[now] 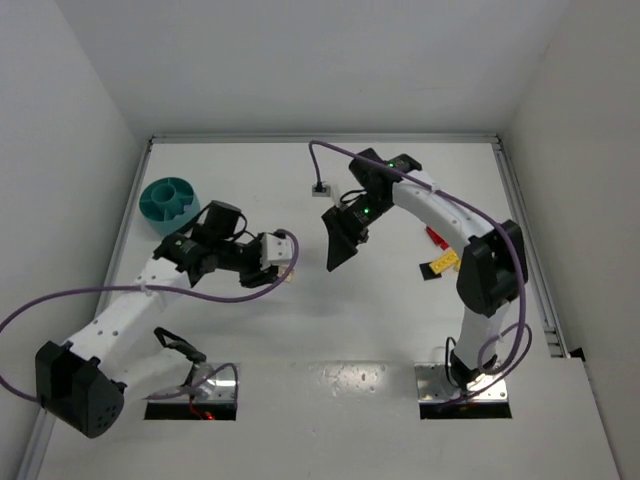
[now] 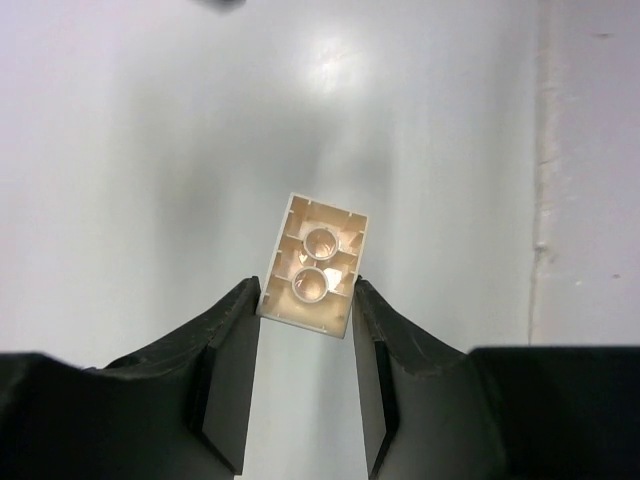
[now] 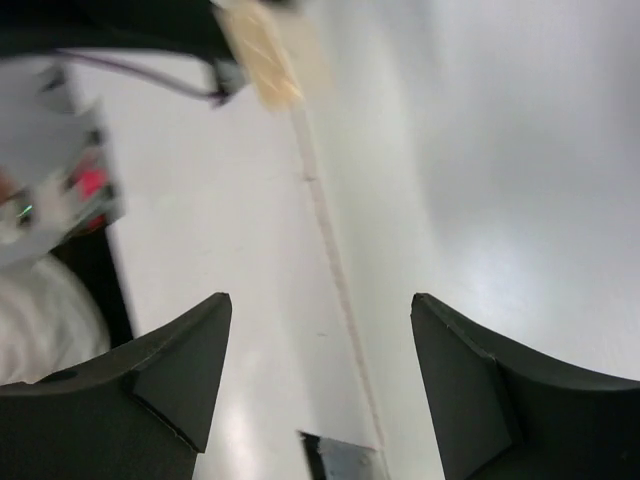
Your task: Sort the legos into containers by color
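- Left fingers (image 2: 230,370): narrow, clamped on a tan brick (image 2: 312,262) by its two long sides. Only the brick's near end sits between the tips; the rest sticks out toward 12 o'clock in the left wrist view.
- Brick is tilted a little clockwise, with its hollow underside and two round tubes facing the camera. It hangs clear of the white tabletop (image 2: 120,150).
- Right fingers (image 3: 170,380): wide apart, nothing between them, tabletop behind the gap, with a dark and silver object at the bottom edge of the view.
- Right wrist view, 11 o'clock: blurred tan brick (image 3: 265,55) at the top edge, against a dark shape too blurred to identify.
- Top view: left fingers (image 1: 283,250) sit near mid-table, pointing toward 3 o'clock. Right fingers (image 1: 340,240) hang just beside them at their 2 o'clock, tips pointing toward 7 o'clock. The two sets are close but apart.
- Teal bowl (image 1: 170,203): at 10 o'clock from the left fingers, near the far-left corner of the tabletop (image 1: 380,320). Inner walls are visible; contents too small to tell.
- Red brick (image 1: 436,237) and yellow brick (image 1: 445,262): lying on the tabletop at 3 o'clock from the right fingers, beside the right arm, near each other, well apart from the bowl.
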